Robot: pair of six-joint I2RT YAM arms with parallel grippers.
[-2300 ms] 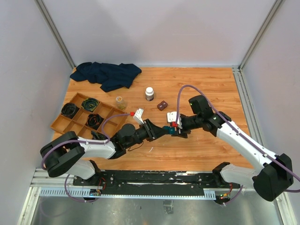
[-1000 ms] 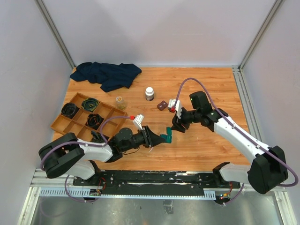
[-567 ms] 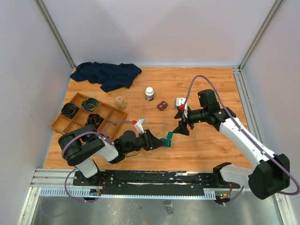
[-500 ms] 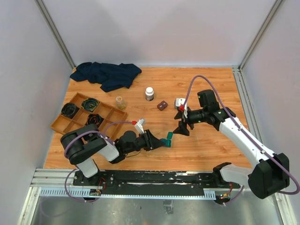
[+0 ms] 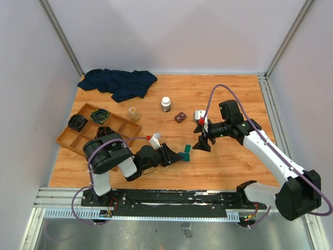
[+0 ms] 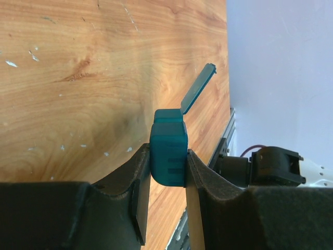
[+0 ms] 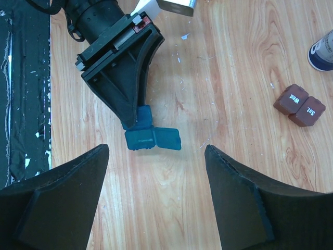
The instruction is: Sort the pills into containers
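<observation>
A small teal hinged case (image 5: 184, 154) is held in my left gripper (image 5: 180, 155), low over the table's front middle. In the left wrist view the jaws are shut on the case body (image 6: 168, 152), with its lid (image 6: 199, 92) flipped open. The right wrist view shows the case (image 7: 140, 138) with its open lid (image 7: 167, 138) beside the left gripper's fingers (image 7: 125, 91). My right gripper (image 5: 200, 144) is open and empty, above and to the right of the case. No pills show.
A wooden compartment tray (image 5: 83, 138) with dark coils stands at the left. A white-capped bottle (image 5: 166, 104), a small glass jar (image 5: 134, 114) and a brown two-cell pill box (image 5: 180, 117) stand mid-table. A dark blue cloth (image 5: 118, 82) lies at the back left.
My right gripper has stayed almost in place and opened wider. My left gripper keeps the case, now with its lid open, and has drawn it slightly down and left.
</observation>
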